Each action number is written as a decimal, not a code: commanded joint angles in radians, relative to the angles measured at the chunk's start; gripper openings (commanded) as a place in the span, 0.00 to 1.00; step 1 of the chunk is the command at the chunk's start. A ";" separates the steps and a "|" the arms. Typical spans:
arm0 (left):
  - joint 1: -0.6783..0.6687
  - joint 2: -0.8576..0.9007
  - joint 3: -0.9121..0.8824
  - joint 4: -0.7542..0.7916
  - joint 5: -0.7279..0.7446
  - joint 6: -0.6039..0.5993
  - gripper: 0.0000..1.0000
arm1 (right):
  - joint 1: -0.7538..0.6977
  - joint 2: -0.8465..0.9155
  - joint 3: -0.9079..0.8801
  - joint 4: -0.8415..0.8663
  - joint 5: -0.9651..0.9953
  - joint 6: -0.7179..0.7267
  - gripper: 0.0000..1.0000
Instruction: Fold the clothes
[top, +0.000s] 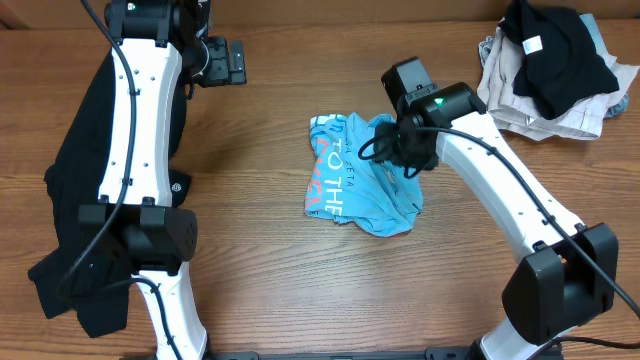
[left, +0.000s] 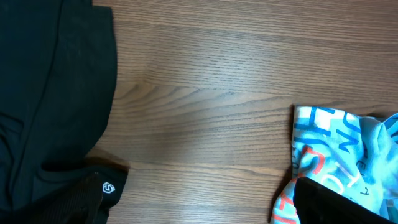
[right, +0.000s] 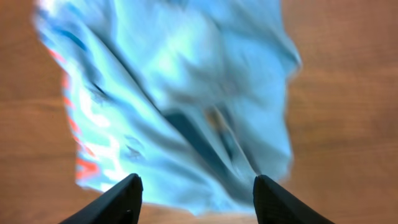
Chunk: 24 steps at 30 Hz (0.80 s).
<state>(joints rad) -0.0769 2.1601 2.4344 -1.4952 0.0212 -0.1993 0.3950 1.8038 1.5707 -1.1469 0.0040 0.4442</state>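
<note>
A light blue T-shirt (top: 350, 190) with white and pink lettering lies crumpled in a loose bundle at the table's middle. My right gripper (top: 408, 158) hovers over the bundle's right part. In the right wrist view the shirt (right: 180, 93) is blurred below, and the right gripper (right: 196, 193) is open with nothing between its fingertips. A black garment (top: 75, 190) with a small white logo (left: 109, 187) lies spread at the left, under my left arm. My left gripper (top: 225, 62) stands open at the back left, away from both garments. The left wrist view shows the shirt's edge (left: 329, 149) at the right.
A pile of clothes (top: 520, 100) sits at the back right corner, with a black piece (top: 560, 60) on top of pale ones. Bare wooden table (top: 260, 250) shows between the black garment and the shirt and along the front.
</note>
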 joint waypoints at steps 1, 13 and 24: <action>0.003 -0.007 0.009 0.003 -0.003 0.021 1.00 | 0.000 0.021 -0.009 0.056 -0.006 0.004 0.62; 0.003 -0.007 0.009 0.003 -0.003 0.021 1.00 | 0.000 0.212 -0.013 0.160 -0.006 0.266 0.62; 0.003 -0.007 0.009 0.003 -0.003 0.021 1.00 | -0.006 0.243 -0.013 0.243 -0.005 0.267 0.04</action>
<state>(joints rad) -0.0769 2.1601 2.4344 -1.4956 0.0212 -0.1993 0.3943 2.0415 1.5600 -0.9127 -0.0013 0.7036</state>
